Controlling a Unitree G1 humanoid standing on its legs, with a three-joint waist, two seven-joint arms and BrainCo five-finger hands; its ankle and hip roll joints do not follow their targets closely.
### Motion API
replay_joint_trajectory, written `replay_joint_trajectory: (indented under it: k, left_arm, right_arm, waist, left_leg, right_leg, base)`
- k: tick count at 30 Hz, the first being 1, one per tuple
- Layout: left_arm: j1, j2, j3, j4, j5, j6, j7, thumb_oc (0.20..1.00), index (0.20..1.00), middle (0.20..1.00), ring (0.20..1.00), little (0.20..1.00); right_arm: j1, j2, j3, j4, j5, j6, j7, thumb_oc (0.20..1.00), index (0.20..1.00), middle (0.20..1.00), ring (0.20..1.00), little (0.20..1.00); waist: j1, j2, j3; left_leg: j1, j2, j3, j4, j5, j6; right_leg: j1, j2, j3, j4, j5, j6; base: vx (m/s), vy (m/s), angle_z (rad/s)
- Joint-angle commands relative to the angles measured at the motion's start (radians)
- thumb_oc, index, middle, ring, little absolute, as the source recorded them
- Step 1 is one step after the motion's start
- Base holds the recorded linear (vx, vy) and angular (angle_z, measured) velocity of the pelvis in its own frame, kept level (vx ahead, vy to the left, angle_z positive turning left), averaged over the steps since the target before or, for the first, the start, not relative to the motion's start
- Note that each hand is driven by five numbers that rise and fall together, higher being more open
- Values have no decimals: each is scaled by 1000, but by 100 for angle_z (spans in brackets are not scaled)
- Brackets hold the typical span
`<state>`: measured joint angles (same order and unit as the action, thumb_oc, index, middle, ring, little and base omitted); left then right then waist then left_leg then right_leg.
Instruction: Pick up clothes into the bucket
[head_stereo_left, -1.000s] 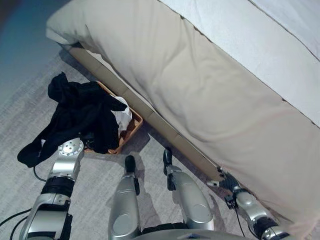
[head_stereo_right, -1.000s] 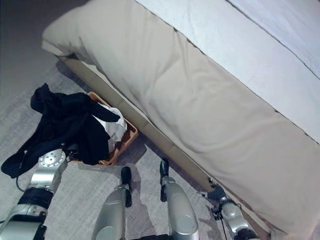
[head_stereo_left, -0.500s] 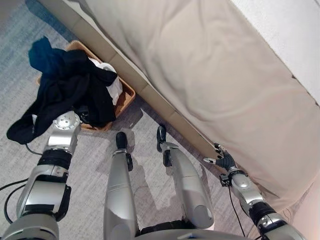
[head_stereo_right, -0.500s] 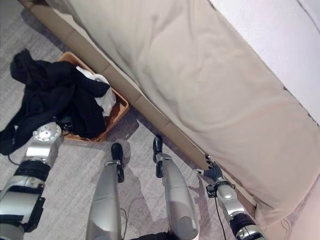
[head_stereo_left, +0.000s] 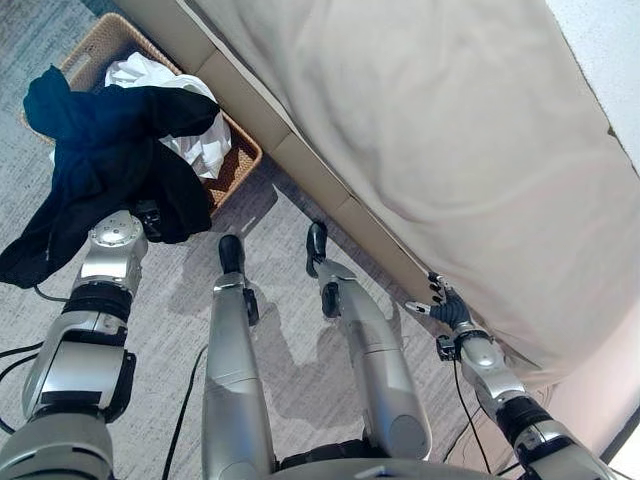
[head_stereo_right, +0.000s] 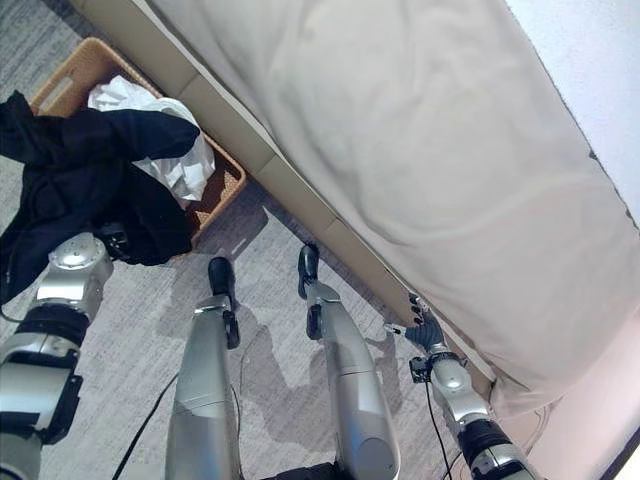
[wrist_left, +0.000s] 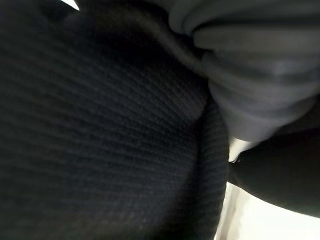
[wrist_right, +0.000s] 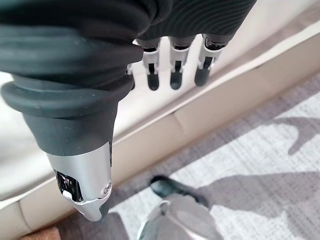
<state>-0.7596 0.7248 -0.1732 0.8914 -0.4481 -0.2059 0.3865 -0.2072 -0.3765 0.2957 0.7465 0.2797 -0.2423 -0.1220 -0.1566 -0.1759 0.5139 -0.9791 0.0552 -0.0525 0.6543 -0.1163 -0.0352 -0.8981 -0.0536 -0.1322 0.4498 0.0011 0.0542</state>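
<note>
We see the black garment (head_stereo_left: 95, 150) draped over the near rim of the woven basket (head_stereo_left: 235, 165), partly hanging to the carpet (head_stereo_left: 170, 290), with white clothes (head_stereo_left: 190, 145) inside. Our left robot hand is buried under the dark cloth; we cannot tell its fingers. Our right robot hand (head_stereo_left: 447, 307) hangs relaxed and empty beside the bed (head_stereo_left: 420, 150).

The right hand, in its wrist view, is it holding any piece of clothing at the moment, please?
No, the right hand hangs with straight fingers by the bed base, holding nothing.
</note>
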Motion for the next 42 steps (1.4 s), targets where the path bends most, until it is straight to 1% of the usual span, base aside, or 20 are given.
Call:
replay_joint_trajectory:
  k: [1,10,16,20,25,30,31,35,36,37,39,42]
  left_arm:
    - [-65,66,9,4,-28,-29,-1,1000,1000,1000,1000,1000]
    - [-51,47,25,33,-5,-13,-1,1000,1000,1000,1000,1000]
    - [-25,35,46,43,-42,-9,-16,1000,1000,1000,1000,1000]
    - [-2,21,71,88,-56,10,-28,1000,1000,1000,1000,1000]
    - [68,-21,122,114,-52,25,-25,1000,1000,1000,1000,1000]
    - [184,-96,185,161,-29,31,-33,1000,1000,1000,1000,1000]
    - [200,-110,190,161,-24,30,-33,1000,1000,1000,1000,1000]
    - [293,-182,209,185,-13,31,-60,1000,1000,1000,1000,1000]
    - [336,-218,205,181,1,32,-75,1000,1000,1000,1000,1000]
    - [337,-219,205,180,2,32,-75,1000,1000,1000,1000,1000]
    - [368,-244,198,206,24,37,-99,1000,1000,1000,1000,1000]
    - [415,-287,180,193,59,33,-120,1000,1000,1000,1000,1000]
  right_arm:
    - [21,-61,41,-44,44,-42,-27,1000,1000,1000,1000,1000]
    - [15,-77,37,-57,33,-42,-27,1000,1000,1000,1000,1000]
    - [7,-82,34,-51,35,-36,-23,1000,1000,1000,1000,1000]
    - [3,-82,34,-52,31,-27,-25,1000,1000,1000,1000,1000]
    - [4,-80,28,-49,21,-18,-33,1000,1000,1000,1000,1000]
    - [1,-66,10,-25,11,-12,-42,1000,1000,1000,1000,1000]
    - [-5,-63,4,-21,9,-10,-45,1000,1000,1000,1000,1000]
    - [-10,-57,-18,10,-3,-1,-49,1000,1000,1000,1000,1000]
    - [-11,-55,-33,27,-14,8,-50,1000,1000,1000,1000,1000]
    - [-10,-55,-33,27,-14,8,-50,1000,1000,1000,1000,1000]
    - [-14,-52,-45,55,-24,16,-49,1000,1000,1000,1000,1000]
    - [-14,-46,-63,86,-39,26,-45,1000,1000,1000,1000,1000]
  waist:
    - [17,-53,6]
    - [15,-51,6]
    - [18,-42,6]
    - [21,-41,6]
    - [30,-36,6]
    - [46,-22,6]
    - [46,-23,6]
    - [68,6,6]
    - [79,26,6]
    - [79,26,6]
    - [84,41,6]
    - [91,64,6]
  left_leg:
    - [34,-21,-37,57,-80,13]
    - [36,-24,-31,51,-77,13]
    - [54,-27,-31,23,-65,11]
    - [70,-25,-29,1,-53,7]
    - [114,-24,-27,-36,-38,4]
    - [201,-24,-19,-102,-16,-1]
    - [196,-32,-9,-123,24,3]
    - [305,-35,-1,-181,37,1]
    - [364,-40,2,-213,43,0]
    - [366,-40,2,-215,44,0]
    - [430,-44,9,-252,53,-3]
    - [538,-48,12,-314,66,-6]
  right_leg:
    - [29,-62,-11,-10,9,82]
    - [26,-64,-9,-9,7,76]
    - [38,-70,-12,-22,13,75]
    - [52,-68,-15,-35,18,74]
    - [90,-71,-15,-52,20,73]
    - [163,-76,-14,-90,30,71]
    - [159,-85,-17,-109,61,62]
    - [256,-91,-12,-131,58,61]
    - [312,-94,-10,-145,55,60]
    - [314,-94,-10,-146,55,60]
    - [368,-98,-10,-157,52,60]
    - [464,-99,-13,-185,48,60]
  base:
    - [0,0,0]
    - [0,0,0]
    - [0,0,0]
    - [0,0,0]
    - [-8,-7,-1]
    - [-20,-11,3]
    - [-72,-3,6]
    - [2,-1,-2]
    - [41,9,-6]
    - [47,9,-1]
    - [43,6,4]
    - [69,10,5]
